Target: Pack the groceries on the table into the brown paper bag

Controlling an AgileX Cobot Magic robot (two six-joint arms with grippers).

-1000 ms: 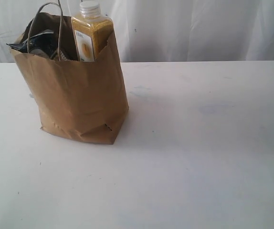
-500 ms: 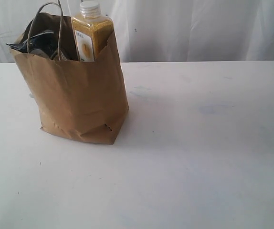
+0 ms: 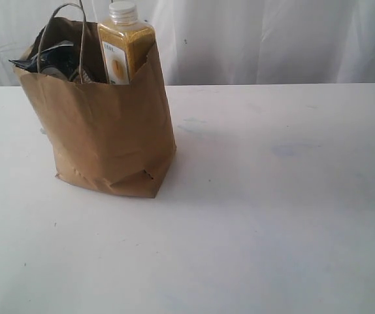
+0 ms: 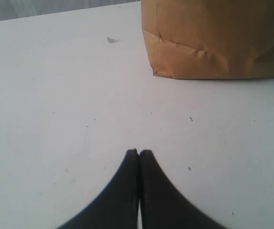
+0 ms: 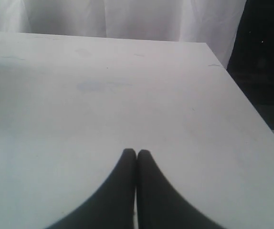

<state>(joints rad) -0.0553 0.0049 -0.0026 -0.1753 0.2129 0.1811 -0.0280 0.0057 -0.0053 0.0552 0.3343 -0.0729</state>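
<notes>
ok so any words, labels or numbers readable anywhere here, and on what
Yellow-grain bottle: its white label carries a short dark line of print, too blurred to read.
Brown paper bag: no print visible.
Nothing else readable in any view.

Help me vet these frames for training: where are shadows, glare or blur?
Exterior view: soft, even light; the bag casts a faint shadow rightwards on the table; curtain washed out. Left wrist view: bag crisp, shut jaws a soft-edged black silhouette. Right wrist view: same dark jaws; black area past the table edge.
</notes>
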